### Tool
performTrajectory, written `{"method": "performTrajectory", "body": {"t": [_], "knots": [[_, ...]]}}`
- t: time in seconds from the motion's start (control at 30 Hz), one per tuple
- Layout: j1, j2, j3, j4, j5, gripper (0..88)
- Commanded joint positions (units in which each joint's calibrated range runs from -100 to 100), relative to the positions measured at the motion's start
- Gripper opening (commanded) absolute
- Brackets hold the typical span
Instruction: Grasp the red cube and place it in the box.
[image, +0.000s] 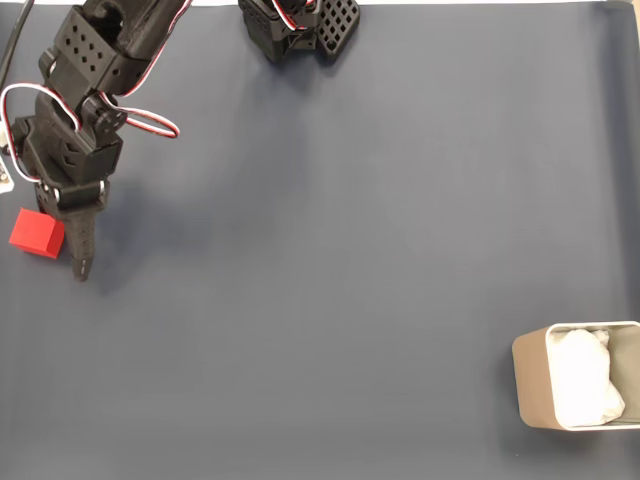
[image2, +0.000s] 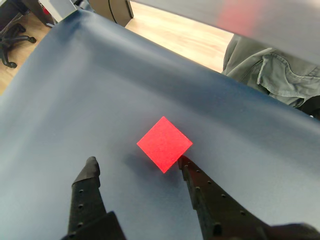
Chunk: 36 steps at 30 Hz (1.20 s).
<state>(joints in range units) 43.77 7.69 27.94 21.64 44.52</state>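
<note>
Gripper (image2: 136, 163) open, jaws spread, empty. Red cube (image2: 164, 143) sits on dark mat (image2: 75, 100), corner-on to jaws, just beyond fingertips; its 5 o'clock side looks touching right finger (image2: 200, 190) in wrist view. In fixed view cube (image: 36, 233) lies at 9 o'clock edge, beside arm (image: 75, 130); box (image: 575, 388) well apart at 4 o'clock.

Step in hand: approach for grasp. Advice: shift toward 1 o'clock in wrist view, centre cube between fingers, rotate wrist so pads meet flat faces, not corners; otherwise cube likely twists or gets pushed away on closing.
</note>
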Motion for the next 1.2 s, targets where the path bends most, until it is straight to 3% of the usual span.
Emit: {"method": "performTrajectory", "body": {"t": [0.0,1.17], "knots": [[-0.87,-0.06,-2.85,-1.80,-0.20,37.0],[-4.35,3.58,-4.03,-9.67,0.05,38.3]]}}
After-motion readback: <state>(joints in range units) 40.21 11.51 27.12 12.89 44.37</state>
